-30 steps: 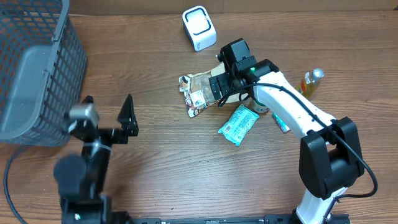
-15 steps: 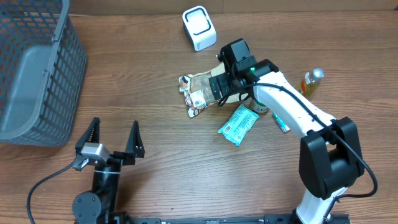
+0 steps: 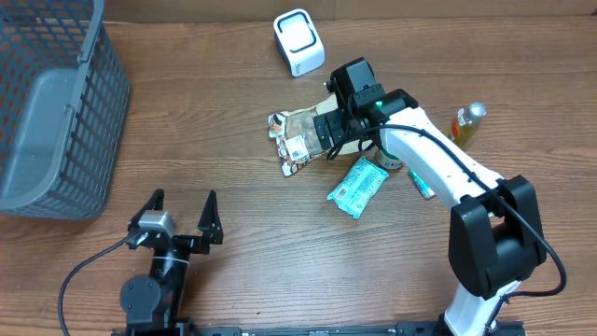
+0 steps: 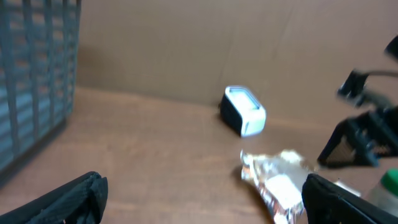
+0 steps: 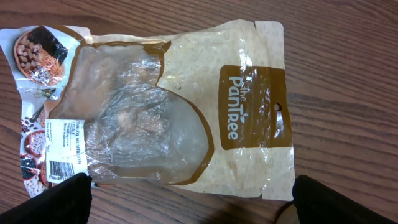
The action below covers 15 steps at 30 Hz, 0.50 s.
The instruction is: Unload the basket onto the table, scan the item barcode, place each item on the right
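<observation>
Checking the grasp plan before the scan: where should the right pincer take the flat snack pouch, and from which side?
Probably the puffed, crinkled middle of the snack pouch, from straight above: it lies flat on the table, so only that bulge stands up to pinch. Keep the open right pincer off the barcode label corner.

From here it reads as a mock shop checkout built on a lab bench. A grey plastic shopping basket (image 3: 56,103) stands on a wood-grain table (image 3: 242,224). A small white barcode scanner (image 3: 298,41) sits at the far side. Packaged groceries lie near it: a printed snack bag (image 5: 186,106) with a barcode label, a teal packet (image 3: 358,186) and a bottle (image 3: 468,121). The backdrop is a plain cardboard wall (image 4: 186,43), and a loose cable (image 3: 75,280) trails beside the left arm (image 3: 154,289).
</observation>
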### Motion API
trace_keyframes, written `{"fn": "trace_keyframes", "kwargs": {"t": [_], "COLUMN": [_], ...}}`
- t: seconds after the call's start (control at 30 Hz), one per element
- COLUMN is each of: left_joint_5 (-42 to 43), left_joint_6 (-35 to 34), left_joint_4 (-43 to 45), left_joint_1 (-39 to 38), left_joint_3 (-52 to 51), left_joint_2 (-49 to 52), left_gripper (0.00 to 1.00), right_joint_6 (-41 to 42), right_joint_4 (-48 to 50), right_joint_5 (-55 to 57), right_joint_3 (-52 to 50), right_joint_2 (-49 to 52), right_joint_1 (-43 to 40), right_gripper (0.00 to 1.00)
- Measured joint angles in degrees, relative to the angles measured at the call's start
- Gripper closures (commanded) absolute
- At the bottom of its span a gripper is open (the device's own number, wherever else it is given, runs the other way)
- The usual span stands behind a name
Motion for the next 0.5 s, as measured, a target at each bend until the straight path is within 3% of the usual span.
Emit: {"fn": "trace_keyframes", "kwargs": {"t": [0.1,0.5], "left_joint_5": [-0.02,-0.02], "left_joint_6": [0.87,2.67], "left_joint_4": [-3.69,-3.69], "left_joint_1": [0.00,0.00], "left_joint_3": [-0.07,-0.07], "left_joint_2": [-0.09,-0.13], "left_gripper": [0.01,0.01], "right_joint_6": [0.00,0.00], "right_joint_4": [0.00,-0.04], "right_joint_5": [-0.02,0.02], "right_joint_3": [0.00,0.00], "right_joint_2": [0.00,0.00], "right_joint_1": [0.00,0.00], "right_gripper": [0.00,0.00]}}
